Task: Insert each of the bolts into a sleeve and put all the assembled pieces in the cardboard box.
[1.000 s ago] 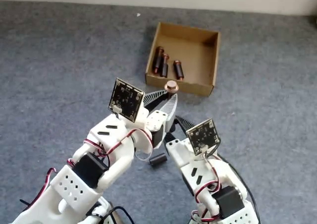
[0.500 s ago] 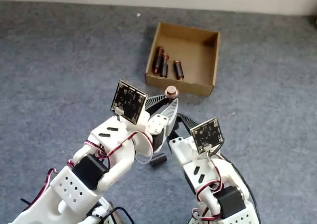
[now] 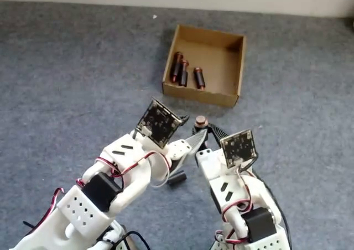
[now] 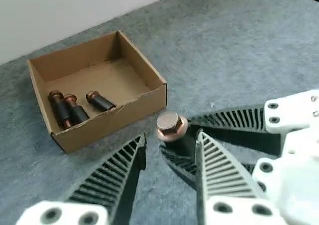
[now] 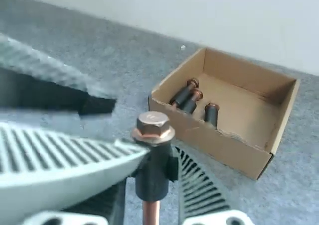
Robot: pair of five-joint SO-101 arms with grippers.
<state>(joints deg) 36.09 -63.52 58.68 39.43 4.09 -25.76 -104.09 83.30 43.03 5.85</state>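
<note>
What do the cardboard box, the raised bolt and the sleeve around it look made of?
The box: matte brown cardboard with a ragged cut edge. The bolt: metal, likely copper-plated, judging by the reddish sheen on its hex head. The sleeve: matte black, perhaps rubber or plastic; the look leaves that open.

The cardboard box [image 3: 202,97] sits toward the far edge of the table [image 3: 66,67], about midway between its left and right edges, with three assembled pieces [image 3: 183,73] lying side by side in the box's left half. Just before the box's near wall, a sleeved bolt [image 3: 200,121] stands upright, clamped in the right gripper [image 5: 154,177], with the left gripper [image 4: 169,145] just to its left, fingers apart. A loose sleeve [image 3: 177,178] lies on the table between the two arms, closer to the near edge.
</note>
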